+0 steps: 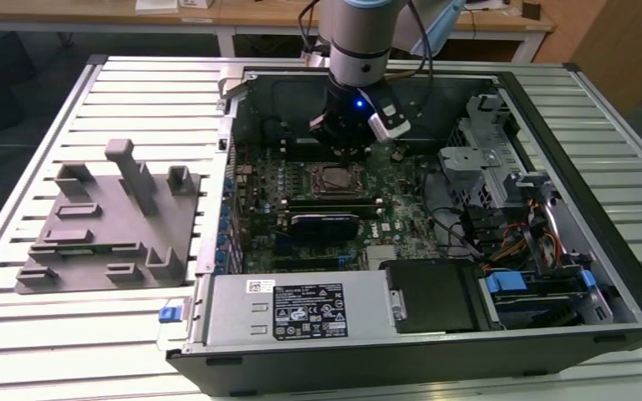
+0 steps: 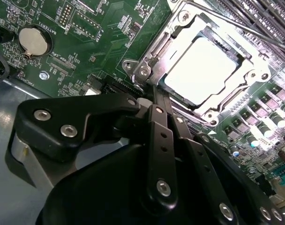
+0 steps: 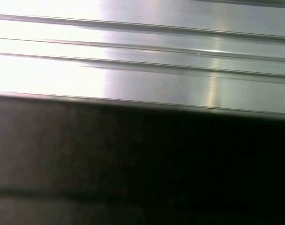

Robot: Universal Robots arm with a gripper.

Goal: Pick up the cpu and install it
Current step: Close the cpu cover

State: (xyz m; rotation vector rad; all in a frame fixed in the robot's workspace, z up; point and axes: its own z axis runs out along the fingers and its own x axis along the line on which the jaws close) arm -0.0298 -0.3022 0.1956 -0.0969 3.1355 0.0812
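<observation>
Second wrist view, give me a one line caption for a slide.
Black gripper poised beside the motherboard socket frame, where the silvery cpu already sits seated.

Cpu (image 2: 202, 70) seated in socket frame (image 2: 147, 61) on motherboard (image 2: 109, 37), just ahead of gripper (image 2: 154, 96); coin cell (image 2: 33, 41) off to gripper's side.

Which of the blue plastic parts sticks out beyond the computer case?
The small blue tab on the exterior view's left, beside the silver box. The other blue clips sit inside the case, on the exterior view's right.
</observation>
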